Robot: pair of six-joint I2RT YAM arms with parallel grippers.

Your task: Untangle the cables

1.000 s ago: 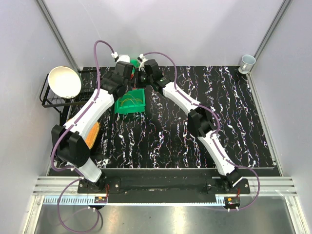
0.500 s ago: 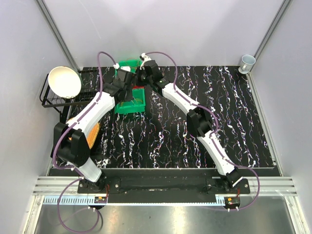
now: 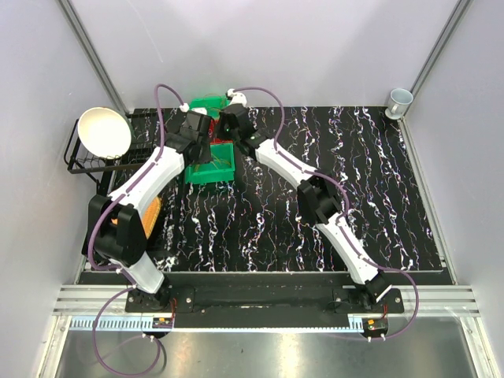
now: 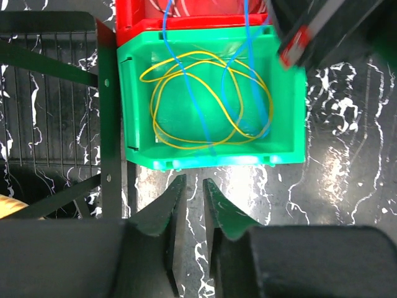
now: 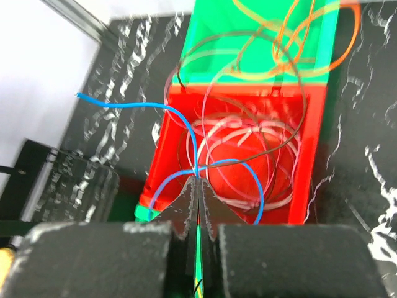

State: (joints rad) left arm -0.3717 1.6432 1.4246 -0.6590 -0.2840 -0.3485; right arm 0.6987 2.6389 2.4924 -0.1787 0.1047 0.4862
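Observation:
Three bins stand in a row: a far green bin (image 3: 206,102), a red bin (image 5: 312,155) and a near green bin (image 4: 133,93). My right gripper (image 5: 197,180) hovers over the red bin, shut on a thin blue cable (image 5: 124,104) that loops up from it. The red bin holds several pale and red cable loops (image 5: 248,133). Orange cables (image 5: 350,37) lie in the far green bin. The near green bin holds yellow cable loops (image 4: 154,112), with blue strands (image 4: 246,25) running up out of it. My left gripper (image 4: 191,181) is high above that bin's near edge, jaws slightly apart and empty.
A black wire rack (image 4: 49,93) with a white bowl (image 3: 105,132) stands left of the bins. An orange object (image 3: 146,216) lies under the left arm. A cup (image 3: 399,100) sits at the far right corner. The right arm's body (image 4: 316,31) overhangs the bins.
My right gripper has stayed over the red bin with the blue cable in it. My left gripper is still above the near green bin.

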